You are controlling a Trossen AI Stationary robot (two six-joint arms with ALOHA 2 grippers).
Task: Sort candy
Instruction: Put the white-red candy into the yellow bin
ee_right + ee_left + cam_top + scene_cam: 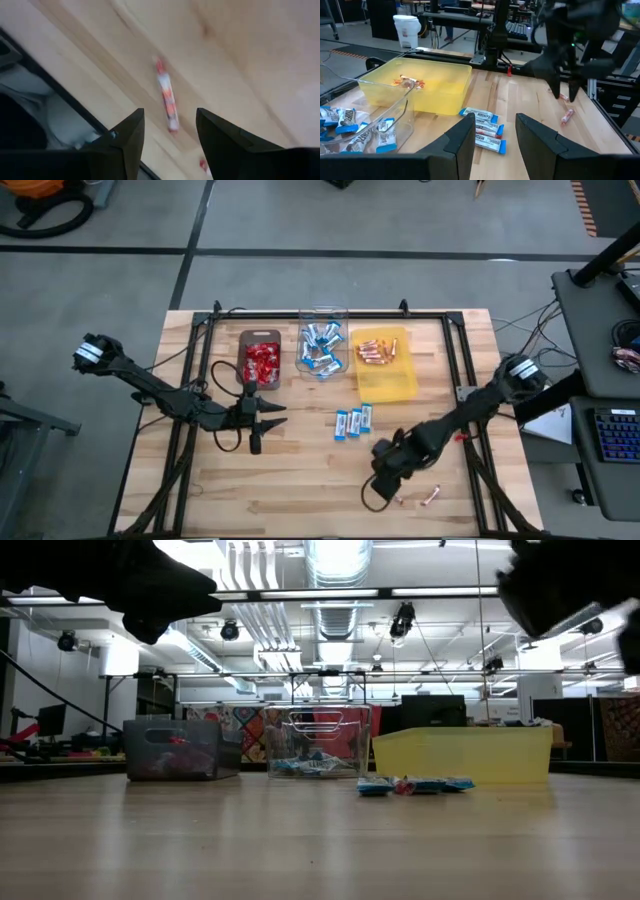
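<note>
At the left of the overhead frame we have the left gripper hanging over bare wood just below the dark tray; its fingers stand apart with nothing between them. That tray, at upper centre-left, holds the red packets. Just right of it the clear tray holds blue-and-white bars, and next along, the yellow tray has a few copper sticks at its far end.

Below the gap between the clear and yellow trays, three loose bars lie side by side on the table.

Lower right of centre, the right gripper points down over the table's near edge. Its fingers are spread and empty, with one copper stick lying on the wood between them, not yet touched. A second loose stick lies just to the right, near the edge.

We judge these sticks light, thin and slick in their wrappers, apt to roll or skid when nudged. We would close across the middle of the stick, fingers on either long side, pressing down close to the wood.
</note>
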